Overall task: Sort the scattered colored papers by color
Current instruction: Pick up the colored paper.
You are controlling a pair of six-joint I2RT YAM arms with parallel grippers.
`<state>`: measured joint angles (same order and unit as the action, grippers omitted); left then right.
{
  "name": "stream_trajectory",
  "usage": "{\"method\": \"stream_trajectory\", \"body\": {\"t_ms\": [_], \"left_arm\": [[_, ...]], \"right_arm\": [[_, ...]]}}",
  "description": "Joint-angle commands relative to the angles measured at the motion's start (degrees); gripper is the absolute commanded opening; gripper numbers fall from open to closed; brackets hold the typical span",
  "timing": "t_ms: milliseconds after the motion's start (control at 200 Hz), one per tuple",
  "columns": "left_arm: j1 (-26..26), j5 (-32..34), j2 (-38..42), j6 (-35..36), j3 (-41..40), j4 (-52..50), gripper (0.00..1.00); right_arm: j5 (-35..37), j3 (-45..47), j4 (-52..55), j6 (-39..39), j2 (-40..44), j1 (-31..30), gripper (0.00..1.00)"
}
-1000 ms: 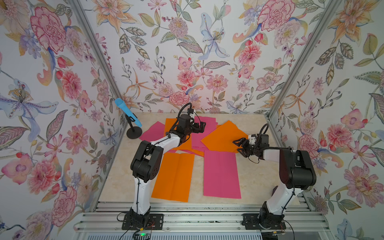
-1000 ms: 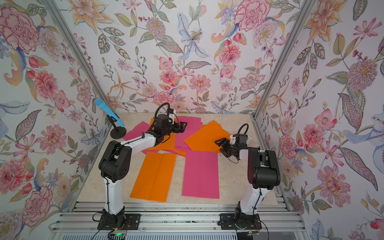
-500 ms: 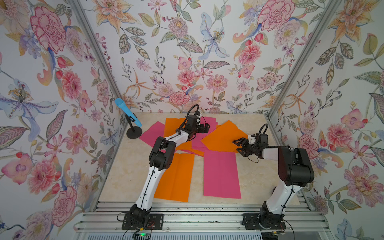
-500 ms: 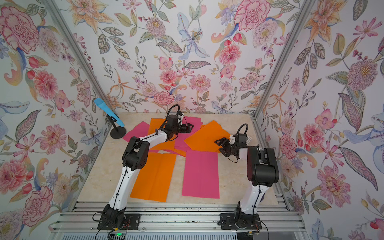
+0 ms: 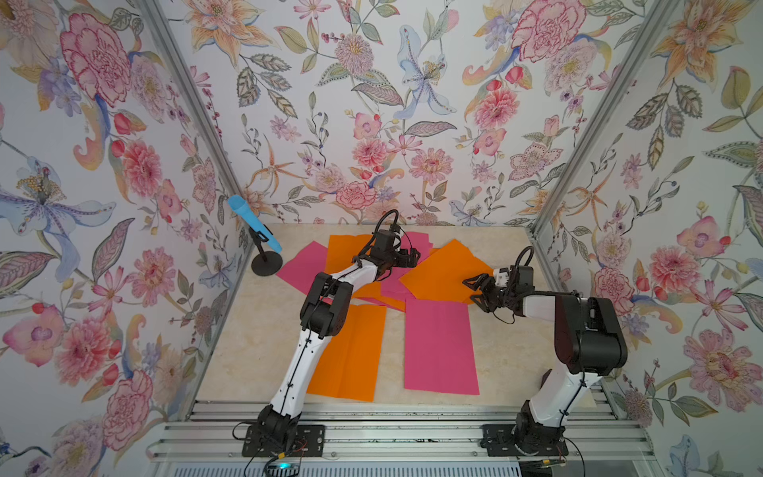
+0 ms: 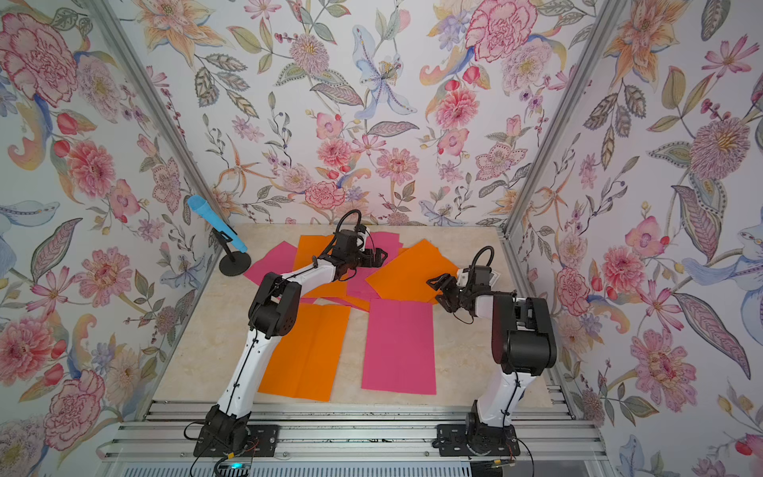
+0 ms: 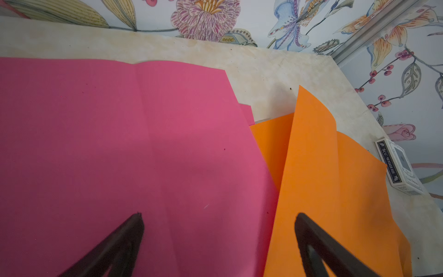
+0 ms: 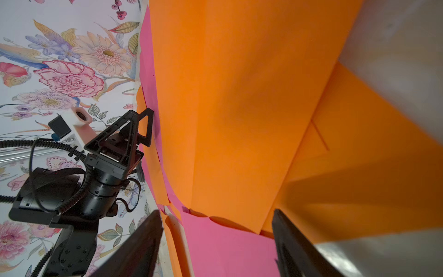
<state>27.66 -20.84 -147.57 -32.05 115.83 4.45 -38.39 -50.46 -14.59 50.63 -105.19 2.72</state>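
Two colored papers lie flat near the front in both top views: an orange sheet (image 5: pixel 351 351) and a pink sheet (image 5: pixel 439 347). Behind them is an overlapping pile of pink (image 5: pixel 301 264) and orange (image 5: pixel 446 272) sheets. My left gripper (image 5: pixel 413 256) hovers open low over the pile. In the left wrist view it (image 7: pixel 219 215) straddles the edge where a pink sheet (image 7: pixel 119 144) meets a buckled orange sheet (image 7: pixel 323 179). My right gripper (image 5: pixel 470 289) is open at the pile's right side. In the right wrist view it (image 8: pixel 215 213) spans an orange sheet's corner (image 8: pixel 239 108) over pink paper (image 8: pixel 227 251). Nothing is held.
A blue microphone (image 5: pixel 256 227) on a black stand stands at the back left corner. A small white card box (image 7: pixel 398 165) lies at the table's right edge by the wall. Flowered walls close three sides, and an aluminium rail (image 5: pixel 371 413) runs along the front.
My left arm has lowered its open gripper over the pile. The right gripper has stayed in place.
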Motion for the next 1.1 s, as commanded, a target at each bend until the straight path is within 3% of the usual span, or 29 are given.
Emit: {"method": "stream_trajectory", "body": {"t_ms": [0,275,460,625,776,886,966,1096], "left_arm": [[0.4,-1.3,-2.0,-1.2,0.9,-0.9,1.0],[0.5,-1.9,-2.6,-2.1,1.4,-0.6,1.0],[0.5,-2.6,-3.4,-3.1,2.3,-0.5,1.0],[0.6,-3.1,-3.4,-3.2,2.6,-0.8,1.0],[0.6,-3.3,-3.3,-3.2,2.6,-0.7,1.0],[0.6,-3.7,-3.2,-3.6,2.6,-0.5,1.0],[0.6,-3.8,-2.8,-3.5,2.6,-0.6,1.0],[0.5,-3.5,-1.9,-2.6,2.6,-1.3,1.0]], "right_arm": [[0.4,-0.4,-1.2,1.3,-1.4,0.3,0.74],[0.7,-0.3,-3.0,3.1,-4.0,0.2,0.73],[-0.6,0.6,-13.7,7.7,-7.8,0.0,0.7],[-1.5,2.2,-25.4,11.8,-10.4,-0.6,0.54],[-2.3,1.8,-34.5,14.3,-12.6,-1.0,0.24],[-2.7,0.3,-37.8,15.3,-14.2,-1.1,0.12],[-2.2,-1.2,-35.0,13.5,-14.3,-1.1,0.05],[-1.6,-2.9,-30.1,9.9,-12.8,-0.8,0.04]]}}
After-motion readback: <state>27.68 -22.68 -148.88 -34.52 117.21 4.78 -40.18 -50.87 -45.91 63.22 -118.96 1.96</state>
